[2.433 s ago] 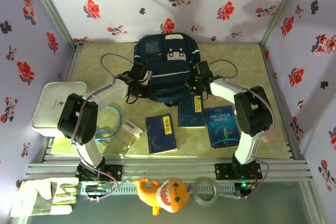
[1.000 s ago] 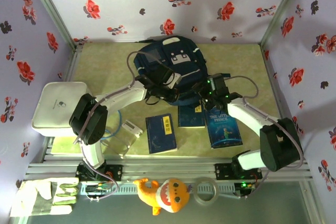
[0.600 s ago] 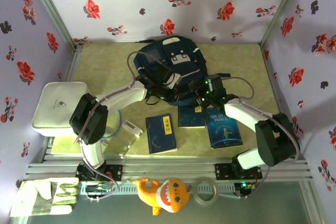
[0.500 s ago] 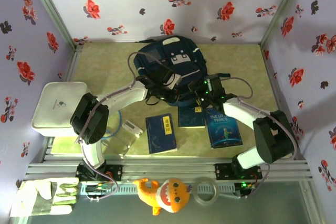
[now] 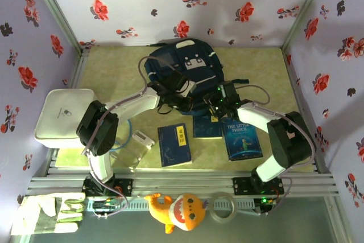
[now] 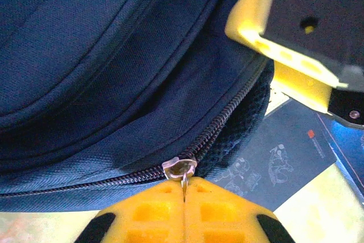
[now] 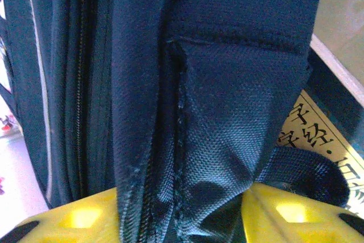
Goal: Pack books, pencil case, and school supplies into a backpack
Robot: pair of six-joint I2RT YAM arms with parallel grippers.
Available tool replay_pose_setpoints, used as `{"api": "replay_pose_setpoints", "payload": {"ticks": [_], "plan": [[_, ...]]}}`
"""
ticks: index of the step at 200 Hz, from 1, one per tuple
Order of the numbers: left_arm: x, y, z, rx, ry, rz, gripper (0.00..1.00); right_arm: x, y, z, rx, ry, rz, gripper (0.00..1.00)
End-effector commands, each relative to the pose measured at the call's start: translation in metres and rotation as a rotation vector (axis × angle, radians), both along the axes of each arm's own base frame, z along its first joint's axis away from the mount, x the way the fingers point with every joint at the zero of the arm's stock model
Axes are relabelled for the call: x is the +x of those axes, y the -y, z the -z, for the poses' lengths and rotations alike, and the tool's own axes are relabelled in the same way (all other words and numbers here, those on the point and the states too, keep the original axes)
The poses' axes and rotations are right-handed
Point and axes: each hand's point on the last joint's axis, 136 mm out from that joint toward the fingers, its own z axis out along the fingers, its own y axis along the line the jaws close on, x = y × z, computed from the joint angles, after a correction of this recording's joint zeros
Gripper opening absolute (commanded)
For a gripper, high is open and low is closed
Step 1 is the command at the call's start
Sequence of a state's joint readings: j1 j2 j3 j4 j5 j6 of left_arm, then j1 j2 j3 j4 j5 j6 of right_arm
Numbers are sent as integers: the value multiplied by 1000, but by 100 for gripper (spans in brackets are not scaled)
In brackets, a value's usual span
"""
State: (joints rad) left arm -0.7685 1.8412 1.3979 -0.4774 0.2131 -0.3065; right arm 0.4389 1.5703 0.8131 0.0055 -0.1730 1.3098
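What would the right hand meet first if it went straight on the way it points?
The backpack: a thick fold of its navy fabric fills the gap between the fingers of the right hand, so it would likely just push deeper into the bag.

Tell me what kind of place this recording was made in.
Probably a staged robot test booth, not a real room: flower-papered walls close in a small table, an aluminium rail runs along its near edge, and a backpack and books are laid out like props.
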Motion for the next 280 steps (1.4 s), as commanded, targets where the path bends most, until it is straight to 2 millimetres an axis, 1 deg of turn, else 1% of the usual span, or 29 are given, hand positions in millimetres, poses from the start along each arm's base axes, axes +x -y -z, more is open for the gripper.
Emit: {"api": "replay_pose_setpoints", "payload": {"ticks": [1, 26, 41, 68, 97, 129, 145, 171, 183, 209, 223, 238, 247, 273, 280], "plan": [[2, -17, -7, 29, 24, 5, 0, 9, 10, -7, -73, 35, 25, 41], [3, -46, 3, 102, 27, -9, 0, 7, 25, -8, -152, 41, 39, 36], [6, -65, 10, 148, 31, -23, 0, 5, 33, -9, -192, 46, 52, 33], [15, -99, 23, 218, 31, -60, 0, 4, 47, -11, -227, 57, 84, 31], [40, -129, 29, 259, 54, -144, 0, 4, 51, -14, -245, 66, 79, 31], [79, -153, 26, 258, 109, -256, 0, 6, 54, -16, -258, 72, 78, 30], [96, -161, 23, 259, 140, -283, 0, 7, 55, -19, -262, 80, 73, 30], [112, -164, 19, 264, 188, -276, 0, 6, 58, -23, -276, 87, 69, 30], [117, -165, 21, 269, 201, -263, 0, 6, 61, -26, -283, 94, 72, 30], [128, -173, 36, 303, 189, -276, 0, 6, 63, -30, -295, 102, 74, 29], [131, -175, 40, 309, 178, -284, 0, 7, 63, -31, -296, 106, 67, 29], [132, -175, 38, 303, 181, -296, 0, 9, 58, -35, -286, 119, 45, 29], [132, -176, 33, 291, 188, -311, 0, 10, 54, -37, -278, 128, 26, 29], [126, -187, 18, 253, 200, -375, 0, 16, 32, -50, -247, 188, -55, 29], [123, -193, 15, 245, 201, -404, 0, 16, 25, -53, -246, 199, -77, 29]]}}
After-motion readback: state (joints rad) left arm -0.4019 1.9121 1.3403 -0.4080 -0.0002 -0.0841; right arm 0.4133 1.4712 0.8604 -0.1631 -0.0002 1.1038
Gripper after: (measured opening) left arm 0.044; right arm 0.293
